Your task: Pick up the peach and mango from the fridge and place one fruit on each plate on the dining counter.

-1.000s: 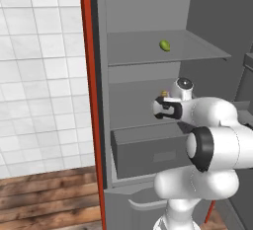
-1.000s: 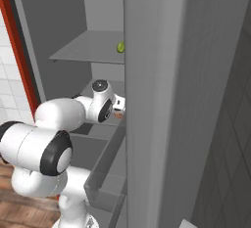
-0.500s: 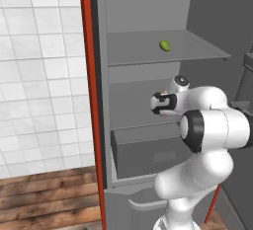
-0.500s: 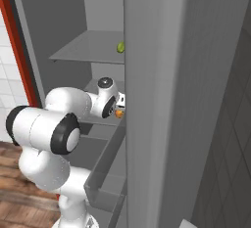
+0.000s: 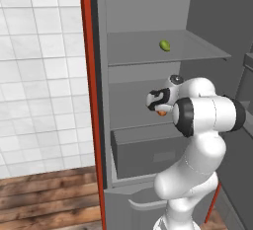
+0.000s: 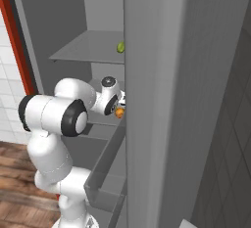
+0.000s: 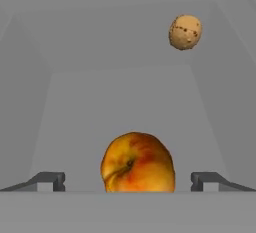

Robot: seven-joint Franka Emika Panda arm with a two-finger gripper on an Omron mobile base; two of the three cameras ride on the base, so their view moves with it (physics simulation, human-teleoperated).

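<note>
- Right up close in the hand view, the gripper point(image 7: 128, 181) has its jaws spread wide, one dark tip at each side, holding nothing.
- Sitting squarely between those tips is the peach point(image 7: 138, 162), orange with a red blush, resting on the grey shelf; there's clear space between it and each tip.
- From the left base view the gripper point(image 5: 157, 101) is reaching into the fridge point(image 5: 148, 184) at the middle shelf, and a sliver of the peach point(image 5: 161, 113) peeks out just under the hand.
- Same story from the right base view: the gripper point(image 6: 119, 105) is in against the shelf with the peach point(image 6: 119, 112) right at its tips, beside the fridge point(image 6: 152, 124) wall.
- Just below that shelf, the grey drawer point(image 5: 143, 147) sits shut across the fridge's width.
- Further back in the hand view, a small tan speckled lump point(image 7: 185, 32) sits towards the rear wall, well apart from the peach; what it is, I can't tell.
- Up on the shelf above lies the mango point(image 5: 164, 45), yellow-green and on its own; it also shows at the wall's edge point(image 6: 120, 47).
- Running down the left side is the red door edge point(image 5: 91, 100), with white wall tiles point(image 5: 39, 76) beyond it.
</note>
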